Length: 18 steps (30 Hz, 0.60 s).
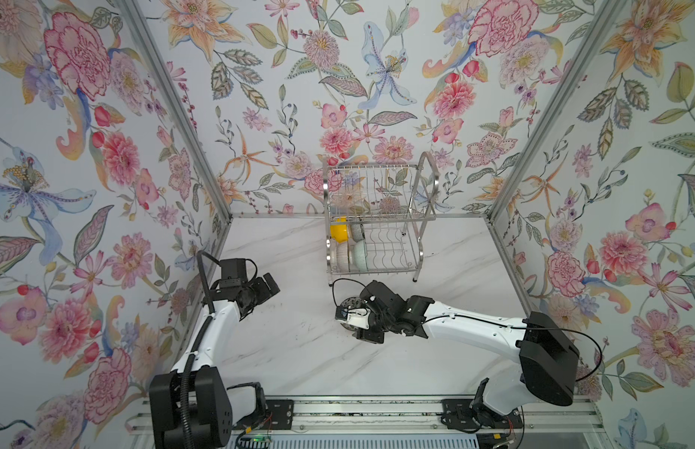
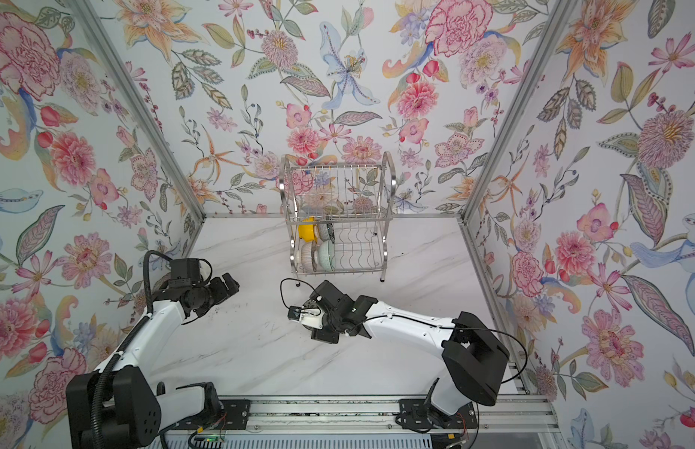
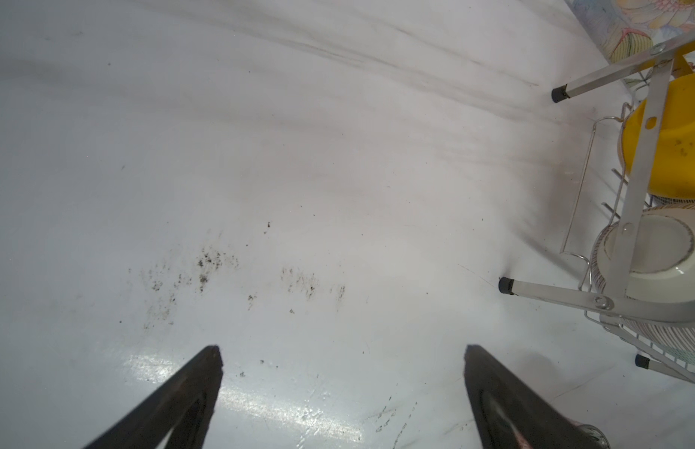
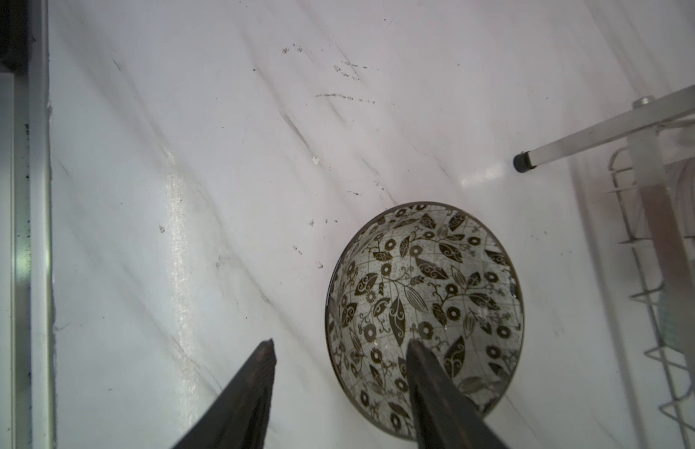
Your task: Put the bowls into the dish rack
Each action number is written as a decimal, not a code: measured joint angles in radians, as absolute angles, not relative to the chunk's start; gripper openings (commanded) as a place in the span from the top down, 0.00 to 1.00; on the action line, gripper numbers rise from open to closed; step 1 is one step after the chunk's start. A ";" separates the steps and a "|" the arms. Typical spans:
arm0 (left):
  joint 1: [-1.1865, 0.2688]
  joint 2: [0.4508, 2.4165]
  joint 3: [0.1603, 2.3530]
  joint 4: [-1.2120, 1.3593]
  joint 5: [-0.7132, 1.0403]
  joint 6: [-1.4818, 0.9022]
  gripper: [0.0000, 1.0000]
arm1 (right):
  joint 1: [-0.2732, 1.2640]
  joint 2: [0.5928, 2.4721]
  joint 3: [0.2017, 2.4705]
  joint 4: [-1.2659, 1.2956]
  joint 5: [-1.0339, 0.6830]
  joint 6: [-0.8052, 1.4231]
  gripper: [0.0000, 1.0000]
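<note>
Above rim of speckled bowl — right pincer agape; left pincer wide above tabletop.

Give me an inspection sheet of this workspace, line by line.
Surface: white marble table, dark specks.
Job's things: dish rack lower tier holds yellow bowl, ribbed bowl, pale green bowl and a fourth bowl; leaf-patterned bowl upright on the table.
Clutter: nothing seen.
End effectors: left end effector open over the table; right end effector open, above the leaf-patterned bowl's rim.
Cables: black cable loops beside the right end effector; hose along the left arm.
Surroundings: floral walls, aluminium rail in front.
</note>
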<state>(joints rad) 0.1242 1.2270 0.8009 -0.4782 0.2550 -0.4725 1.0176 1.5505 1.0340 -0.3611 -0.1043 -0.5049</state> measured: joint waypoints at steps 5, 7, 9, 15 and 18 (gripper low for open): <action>0.124 1.229 0.801 -0.478 0.254 -0.472 0.01 | 1.027 1.561 1.067 -0.404 -0.107 -0.546 0.46; 0.124 1.231 0.801 -0.478 0.254 -0.472 0.01 | 1.031 1.575 1.082 -0.409 -0.106 -0.555 0.47; 0.124 1.233 0.801 -0.478 0.254 -0.472 0.01 | 1.036 1.594 1.096 -0.420 -0.101 -0.563 0.47; 0.124 1.238 0.801 -0.478 0.255 -0.472 0.01 | 1.053 1.675 1.139 -0.473 -0.075 -0.572 0.51; 0.124 1.238 0.801 -0.478 0.254 -0.472 0.01 | 1.055 1.697 1.157 -0.500 -0.058 -0.569 0.52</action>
<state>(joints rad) 0.1242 1.2385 0.8013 -0.4778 0.2543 -0.4717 1.0546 1.6966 1.1568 -0.4995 -0.0582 -0.5686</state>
